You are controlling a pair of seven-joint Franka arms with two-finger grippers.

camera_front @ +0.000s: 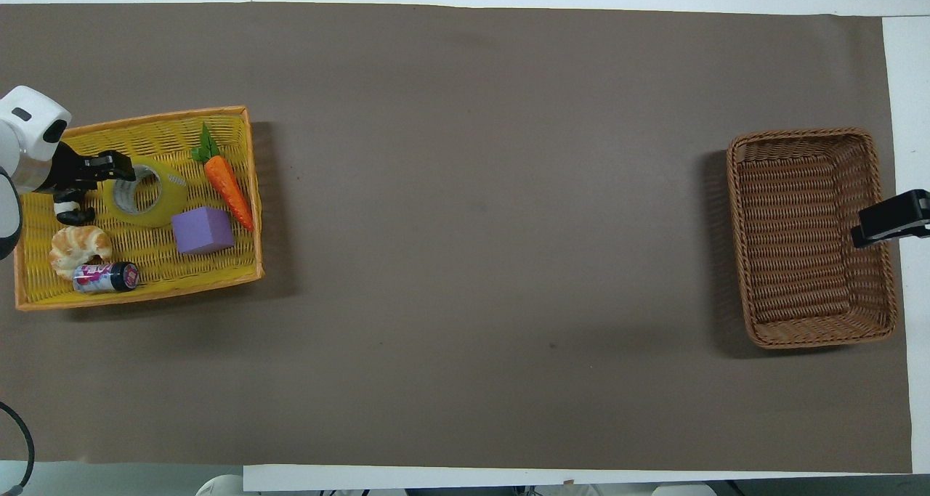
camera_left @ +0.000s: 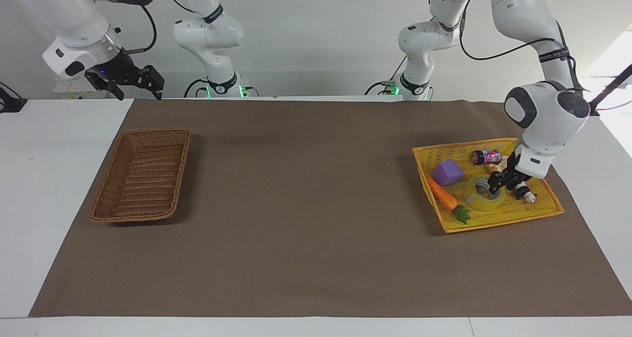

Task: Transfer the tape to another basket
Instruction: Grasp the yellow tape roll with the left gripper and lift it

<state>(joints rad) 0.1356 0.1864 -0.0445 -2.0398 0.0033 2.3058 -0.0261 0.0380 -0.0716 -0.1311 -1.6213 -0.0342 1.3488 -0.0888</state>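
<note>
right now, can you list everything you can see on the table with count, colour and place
wide roll of translucent yellow packing tape: 1, yellow, in the tray
flat woven yellow tray: 1, yellow, left arm's end
purple foam cube: 1, purple, in tray beside the tape
toy carrot: 1, orange and green, in tray
croissant: 1, golden, in tray
small can: 1, pink and black, beside croissant
panda figure: 1, black and white, in tray
brown wicker basket: 1, brown, right arm's end
brown mat: 1, covers the table
left gripper: over the tape's rim
right gripper: waits raised, near the basket

No legible text on anything.
</note>
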